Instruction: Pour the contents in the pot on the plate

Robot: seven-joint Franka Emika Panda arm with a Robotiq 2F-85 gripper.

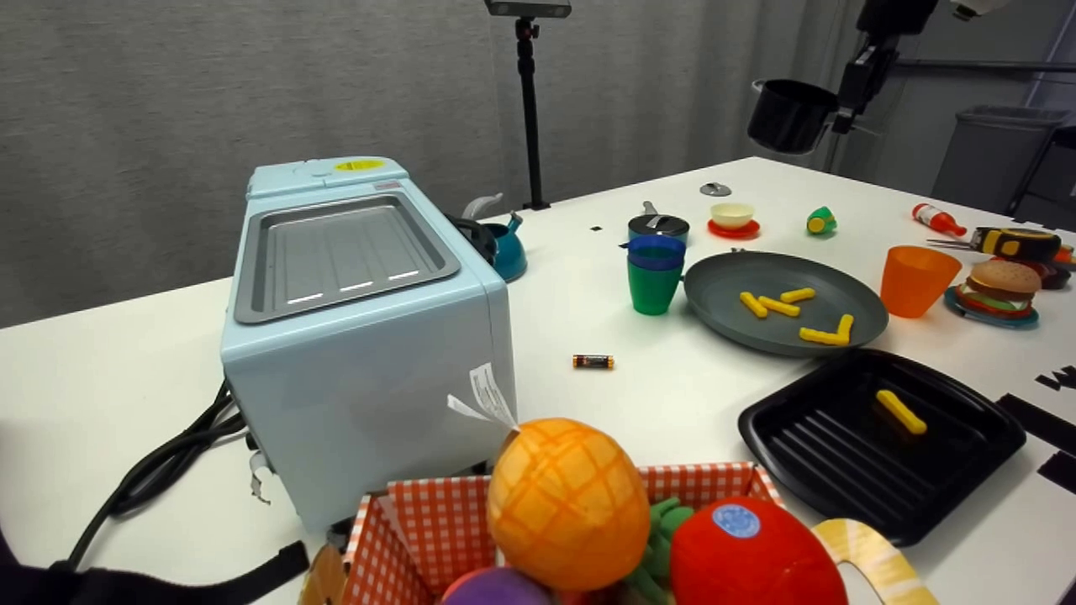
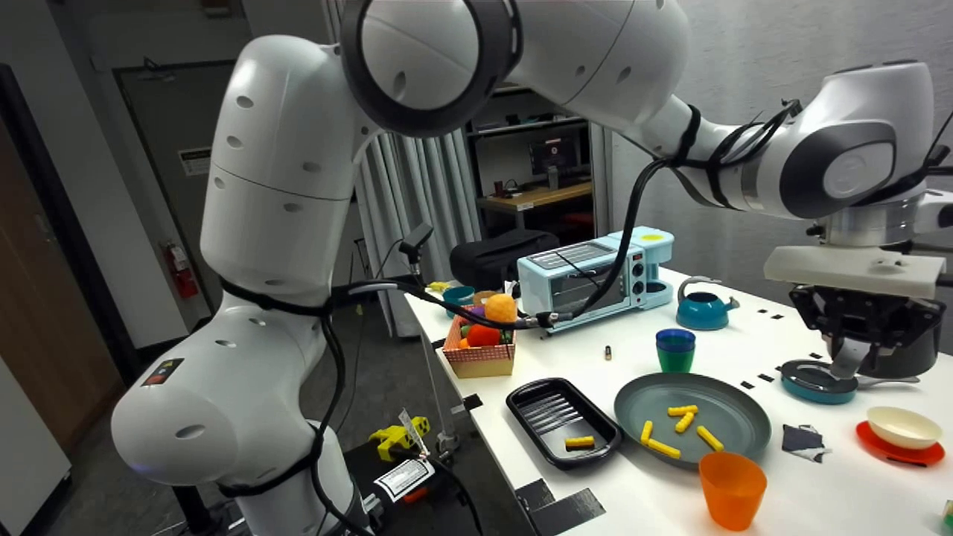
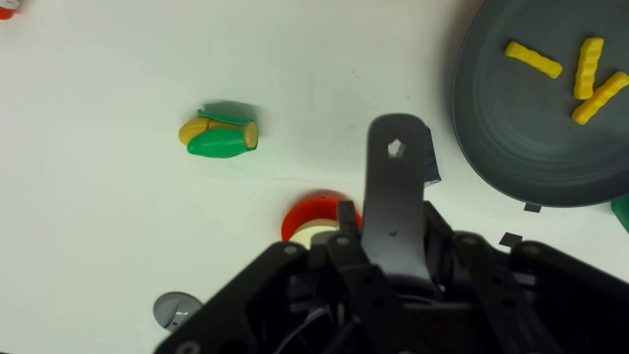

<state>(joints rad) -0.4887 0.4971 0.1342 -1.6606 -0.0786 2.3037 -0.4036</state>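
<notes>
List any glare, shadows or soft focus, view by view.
Wrist view: the black jointed end effector looks slightly out of focus; a soft shadow falls beside the large round dark grey plate. In an exterior view, bright streaks, probably reflected light, mark the rectangular grey tray; the small round black pot is too dark inside to read.

In an exterior view, fries point(image 1: 779, 307) lie on the plate point(image 1: 773, 270); a further fry point(image 1: 901, 412) lies in the grill pan point(image 1: 832, 458), before the plate. Nested cups point(image 1: 654, 286) stand at the plate's left, a single cup point(image 1: 918, 281) at its right. Behind the plate, a bowl point(image 1: 731, 216) sits on a saucer point(image 1: 734, 233). The pot point(image 1: 790, 116) is held above the surface point(image 1: 572, 315) in the tool point(image 1: 841, 122).
</notes>
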